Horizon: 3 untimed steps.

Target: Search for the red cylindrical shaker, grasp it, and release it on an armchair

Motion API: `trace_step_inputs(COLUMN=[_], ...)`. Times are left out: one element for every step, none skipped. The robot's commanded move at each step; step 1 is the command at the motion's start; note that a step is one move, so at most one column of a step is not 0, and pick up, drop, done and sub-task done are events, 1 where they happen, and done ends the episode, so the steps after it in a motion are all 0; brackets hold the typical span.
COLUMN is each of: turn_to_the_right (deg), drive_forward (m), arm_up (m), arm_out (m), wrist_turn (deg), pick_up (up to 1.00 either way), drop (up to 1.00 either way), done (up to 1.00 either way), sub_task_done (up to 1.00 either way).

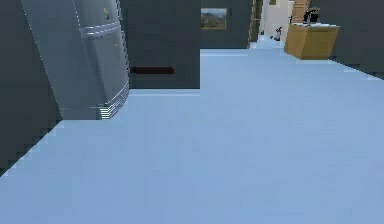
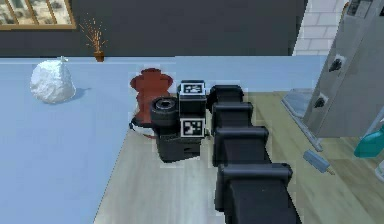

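Ahead, open floor (image 1: 230, 150) right of fridge (image 1: 90, 55); tool (image 2: 148, 112) near red object (image 2: 150, 85), cannot tell if held.

Gripper (image 2: 160, 118) hides the lower part of a red object (image 2: 150, 84); whether it holds anything cannot be told. Grey refrigerator (image 1: 90, 50) is cut off at the forward view's top edge; the distant wall picture (image 1: 213, 18) is too small to make out.
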Motion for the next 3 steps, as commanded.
trace_step_inputs(turn_to_the_right=[0.0, 0.0, 0.0], drive_forward=[0.00, 0.00, 0.00], arm_up=[0.00, 0.00, 0.00], arm_out=[0.00, 0.00, 0.00], wrist_turn=[-45.0, -45.0, -21.0], pick_up=[0.00, 0.00, 0.00], drop=[0.00, 0.00, 0.00], done=[0.00, 0.00, 0.00], sub_task_done=[0.00, 0.00, 0.00])
